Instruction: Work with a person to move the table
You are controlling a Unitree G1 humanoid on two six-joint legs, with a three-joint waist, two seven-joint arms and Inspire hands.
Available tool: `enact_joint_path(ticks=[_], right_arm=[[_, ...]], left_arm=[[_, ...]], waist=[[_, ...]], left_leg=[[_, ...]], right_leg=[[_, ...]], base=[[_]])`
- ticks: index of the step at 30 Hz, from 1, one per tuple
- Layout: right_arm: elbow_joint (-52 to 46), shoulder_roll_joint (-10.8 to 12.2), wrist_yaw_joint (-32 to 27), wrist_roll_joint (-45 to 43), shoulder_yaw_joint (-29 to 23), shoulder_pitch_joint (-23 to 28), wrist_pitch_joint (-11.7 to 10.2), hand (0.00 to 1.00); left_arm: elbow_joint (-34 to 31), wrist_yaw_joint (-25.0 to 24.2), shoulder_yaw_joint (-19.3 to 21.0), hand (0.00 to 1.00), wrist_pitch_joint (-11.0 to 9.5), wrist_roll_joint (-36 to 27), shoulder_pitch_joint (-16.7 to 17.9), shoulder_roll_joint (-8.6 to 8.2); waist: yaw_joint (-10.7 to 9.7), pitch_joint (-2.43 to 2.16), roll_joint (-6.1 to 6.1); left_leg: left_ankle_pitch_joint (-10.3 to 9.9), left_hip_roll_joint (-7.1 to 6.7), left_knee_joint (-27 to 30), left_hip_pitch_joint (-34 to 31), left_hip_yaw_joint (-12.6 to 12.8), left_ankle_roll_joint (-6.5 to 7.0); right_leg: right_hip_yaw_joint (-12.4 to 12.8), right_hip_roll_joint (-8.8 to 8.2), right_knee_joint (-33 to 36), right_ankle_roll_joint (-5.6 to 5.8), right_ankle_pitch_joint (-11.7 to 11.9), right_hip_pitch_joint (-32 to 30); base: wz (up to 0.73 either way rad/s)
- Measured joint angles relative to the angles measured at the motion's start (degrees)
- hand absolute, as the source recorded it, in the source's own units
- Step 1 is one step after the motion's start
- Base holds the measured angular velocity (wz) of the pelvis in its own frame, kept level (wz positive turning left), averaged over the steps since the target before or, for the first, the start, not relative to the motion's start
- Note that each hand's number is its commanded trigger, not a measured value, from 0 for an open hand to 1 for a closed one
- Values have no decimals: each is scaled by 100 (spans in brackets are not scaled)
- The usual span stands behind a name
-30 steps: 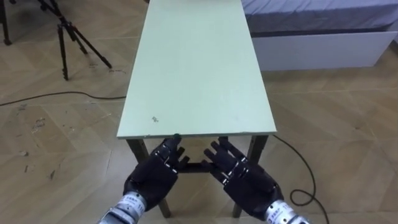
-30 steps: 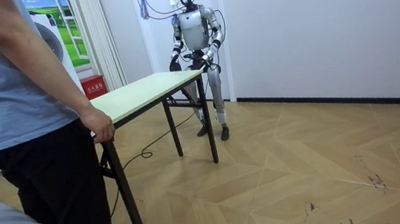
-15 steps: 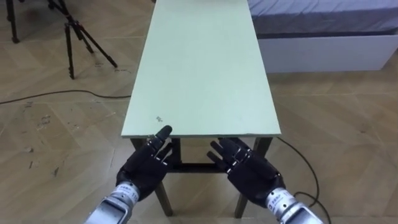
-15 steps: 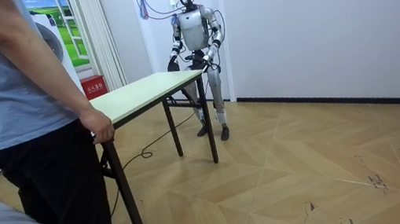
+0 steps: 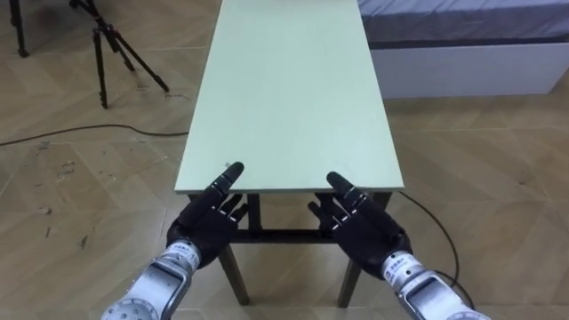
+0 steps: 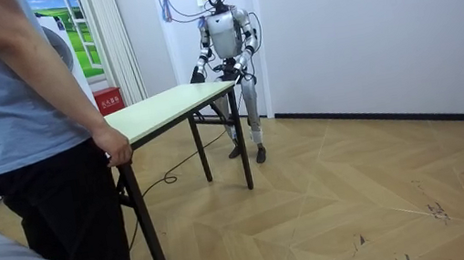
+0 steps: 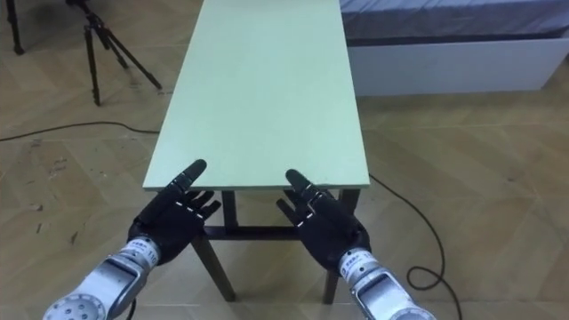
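Note:
A long table with a pale green top (image 5: 289, 98) and dark legs stretches away from me. Both my black hands hover at its near short edge, fingers straight and spread. The left hand (image 5: 211, 222) sits by the near left corner, its thumb tip reaching past the edge. By the near right corner is the right hand (image 5: 360, 222), held the same way. Neither hand grips the top. In the room view I stand upright at one end of the table (image 6: 168, 103), and a person in a blue shirt rests a hand (image 6: 115, 147) on the other end.
A black tripod (image 5: 107, 44) stands on the wood floor to the far left, and a dark cable (image 5: 89, 133) runs past it. A low white bed base (image 5: 471, 62) lies at the far right. The room view has a red box (image 6: 108, 100) by the wall.
Both hands have risen from below the tabletop and spread apart toward the near corners, thumbs now reaching past the edge. The table and the person have not moved.

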Motion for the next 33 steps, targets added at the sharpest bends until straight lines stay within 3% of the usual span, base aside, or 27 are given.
enact_joint_path(ticks=[5,12,15,28,33], right_arm=[[0,41,-182,40,-2,-82,-6,0],[0,102,-238,91,-114,-101,-58,0],[1,234,-383,311,-320,-112,-154,0],[-3,563,-761,727,-445,-206,-504,0],[-98,572,-940,739,-444,-207,-518,0]], left_arm=[[-21,155,54,0,0,-14,-24,-16],[-23,371,65,0,2,-29,-68,-35],[-27,559,95,0,4,-236,-124,-76],[-74,1064,266,0,-17,-475,-309,-253],[-254,1400,267,0,-50,-633,-309,-258]], waist=[[-55,-4,18],[-71,2,148],[-83,0,191],[-71,0,190],[-61,0,189]], left_leg=[[2,0,5,-6,7,1],[6,9,6,-5,35,8],[11,11,4,-17,39,15],[51,12,2,-62,40,44],[51,12,2,-62,51,44]], right_leg=[[18,1,9,0,9,-13],[72,7,2,-1,34,-33],[76,7,1,-2,44,-55],[124,12,-3,-1,112,-110],[148,12,1,-2,112,-118]], base=[[0],[-3],[-1],[0],[0]])
